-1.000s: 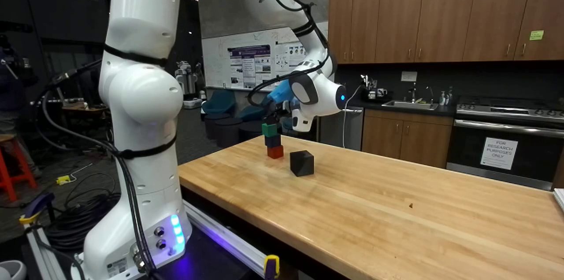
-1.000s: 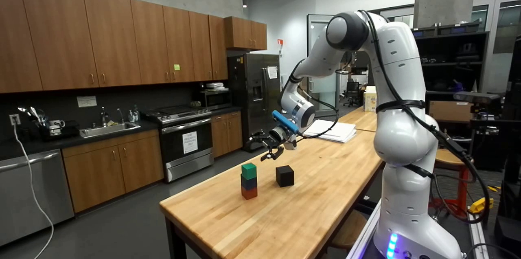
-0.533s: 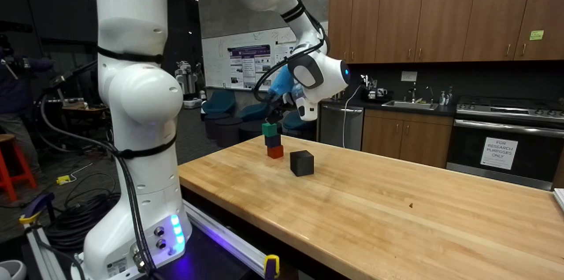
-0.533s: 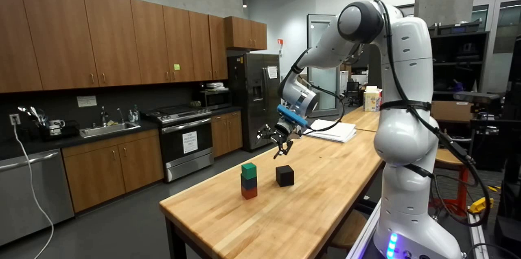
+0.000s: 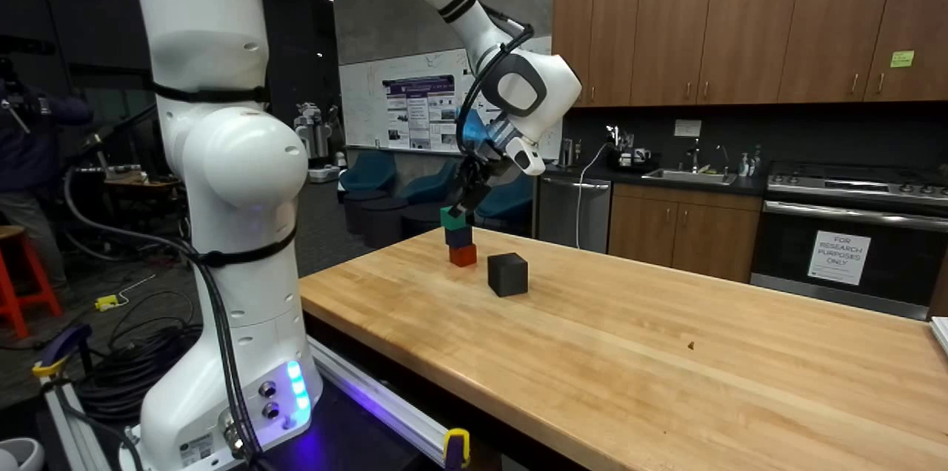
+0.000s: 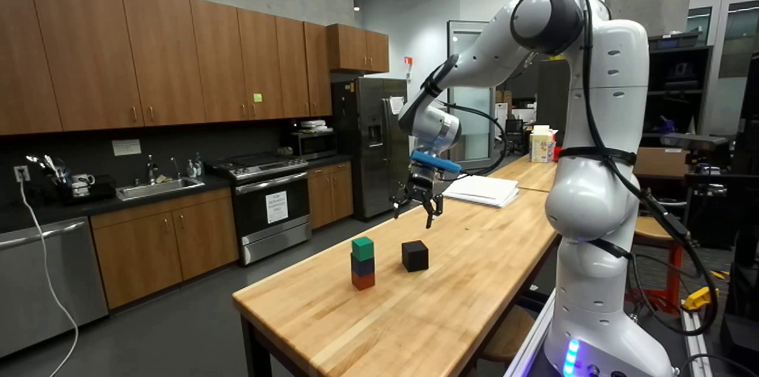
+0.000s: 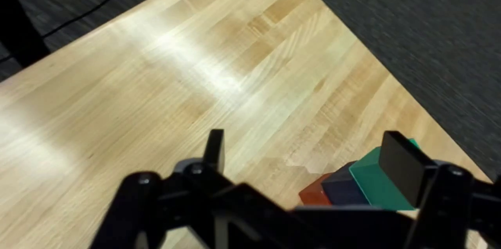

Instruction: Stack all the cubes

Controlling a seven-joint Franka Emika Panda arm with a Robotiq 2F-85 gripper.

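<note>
On the butcher-block table (image 6: 403,320), not far from its edge, the red cube (image 6: 363,281) forms the base, the dark navy cube (image 6: 363,267) sits on it, and the green cube (image 6: 362,249) tops both, so I have three stacked upright. Just beside them, apart and a little larger, the black cube (image 6: 415,256) stands directly on the same table. I have the Robotiq gripper (image 6: 413,214) hanging over the table, tilted downward and apart from all four cubes; its fingers (image 7: 214,149) are spread wide and released. Through the wrist view I see one finger blocking part of the green cube, while faces of the red and navy ones show in the space between the two fingers. Farther along the table lies a pile of white sheets (image 6: 481,189). Across the room, in an exterior view, I make out the sink (image 6: 160,189), the oven range (image 6: 256,208) with a paper sign (image 6: 277,207) on its door, and the dark refrigerator (image 6: 373,149).
</note>
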